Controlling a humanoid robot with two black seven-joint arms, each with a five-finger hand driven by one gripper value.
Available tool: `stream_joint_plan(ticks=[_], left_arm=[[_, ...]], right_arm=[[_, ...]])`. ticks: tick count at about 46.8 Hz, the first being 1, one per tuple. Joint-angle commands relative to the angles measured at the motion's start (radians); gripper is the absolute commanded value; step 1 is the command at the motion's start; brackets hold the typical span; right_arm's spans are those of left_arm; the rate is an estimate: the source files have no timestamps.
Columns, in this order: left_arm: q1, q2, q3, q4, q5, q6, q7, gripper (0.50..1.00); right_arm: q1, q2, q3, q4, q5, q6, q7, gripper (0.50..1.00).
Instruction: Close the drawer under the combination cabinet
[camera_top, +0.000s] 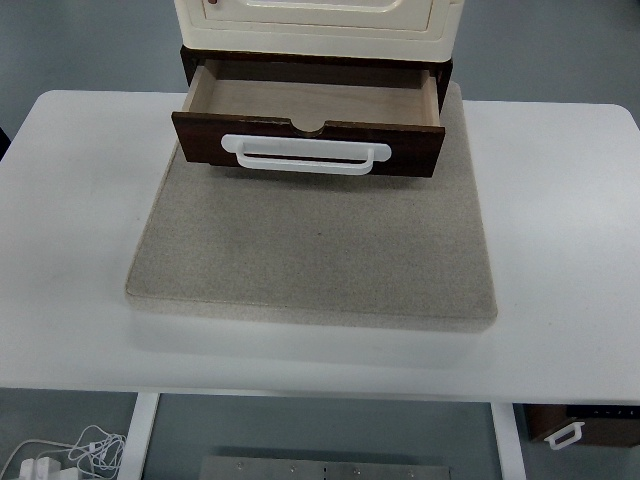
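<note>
Below the table's near edge, the floor shows a tangle of white cables (70, 452) at the lower left and, at the lower right, one dark brown box with a small white handle (565, 434) on its front, partly cut off by the frame. Two white table legs (138, 436) run down from the tabletop, one on each side.

The white table (560, 250) carries a single square beige mat (315, 250), speckled and slightly raised, lying flat near the table's middle and reaching back under the furniture.

At the mat's far edge stands one combination cabinet (318, 18), its upper part cream-coloured with a panelled front, cut off by the picture's top. Under that cream section sits a dark brown base holding one drawer (310, 105). The drawer is pulled out toward the camera, over the mat's far part, so its pale wooden interior is open to view and holds nothing visible. Its dark front panel carries one long white handle (305, 154), a flat bar loop running across most of the panel's width, and a small half-round notch is cut in the panel's top edge at the middle.

Neither robot hand appears anywhere in the view, so the state of the fingers cannot be told.
</note>
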Motion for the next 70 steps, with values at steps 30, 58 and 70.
stream_joint_plan(ticks=[30, 58, 70], left_arm=[[-0.144, 0.026, 0.225, -0.328, 0.151, -0.005, 0.01, 0.996], [-0.145, 0.099, 0.484, -0.642, 0.247, -0.017, 0.025, 0.996], [-0.145, 0.096, 0.594, -0.738, 0.312, -0.017, 0.069, 0.996]], right_arm=[[0.0, 0.0, 0.0, 0.0, 0.0, 0.0, 0.0, 0.952], [0.0, 0.0, 0.0, 0.001, 0.0, 0.0, 0.0, 0.952], [0.0, 0.0, 0.0, 0.0, 0.0, 0.0, 0.0, 0.952]])
